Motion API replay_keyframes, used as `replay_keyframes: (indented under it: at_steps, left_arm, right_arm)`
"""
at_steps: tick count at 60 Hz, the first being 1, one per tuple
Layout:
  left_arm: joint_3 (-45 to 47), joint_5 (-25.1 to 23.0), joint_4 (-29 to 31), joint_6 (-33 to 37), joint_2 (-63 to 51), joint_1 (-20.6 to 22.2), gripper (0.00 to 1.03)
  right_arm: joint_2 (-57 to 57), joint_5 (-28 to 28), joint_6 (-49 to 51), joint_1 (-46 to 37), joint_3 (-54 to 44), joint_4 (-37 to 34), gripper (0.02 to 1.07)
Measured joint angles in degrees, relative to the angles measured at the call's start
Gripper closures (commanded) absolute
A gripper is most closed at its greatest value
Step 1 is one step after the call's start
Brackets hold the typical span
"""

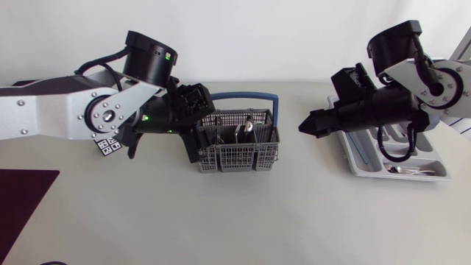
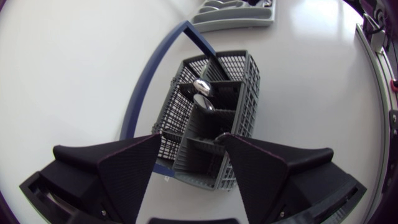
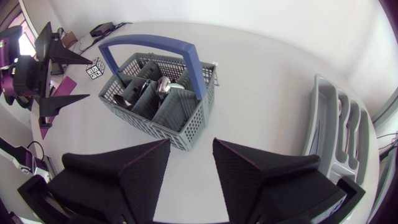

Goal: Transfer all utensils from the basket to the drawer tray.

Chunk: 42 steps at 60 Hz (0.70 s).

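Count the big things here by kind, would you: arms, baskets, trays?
Robot arms: 2 (left arm, right arm)
Grey basket: 1
Grey tray: 1
Total: 4

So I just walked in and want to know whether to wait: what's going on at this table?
Two robot arms are working on getting utensils from a grey basket into a drawer tray. The left gripper is open at one end of the basket, gripping nothing. The right gripper is open and empty too, over the table between basket and tray, pointing at the basket. A spoon stands in the basket; some utensils lie in the tray.
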<state>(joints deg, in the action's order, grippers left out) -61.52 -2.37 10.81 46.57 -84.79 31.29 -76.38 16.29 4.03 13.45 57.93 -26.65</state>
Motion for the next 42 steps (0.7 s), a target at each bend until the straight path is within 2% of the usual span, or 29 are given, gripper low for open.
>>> replay_keyframes:
  at_steps: [5,24,38,42]
  left_arm:
    - [-0.39,-0.81,2.84,2.25,0.00,-1.44,0.30]
    - [-0.57,-2.05,3.74,5.99,0.11,-2.54,0.30]
    - [-0.55,-2.12,3.74,6.03,0.11,-3.39,0.30]
    - [-0.44,-2.12,3.69,6.05,0.11,-3.48,0.30]
  right_arm:
    - [-0.17,0.00,-0.61,2.14,-0.04,1.51,0.55]
    - [-8.85,0.00,-2.38,13.29,2.56,3.32,0.55]
    - [-15.50,-0.02,-2.43,16.87,10.88,3.74,0.58]
    - [-17.88,-0.02,-2.56,17.66,14.10,3.45,0.63]
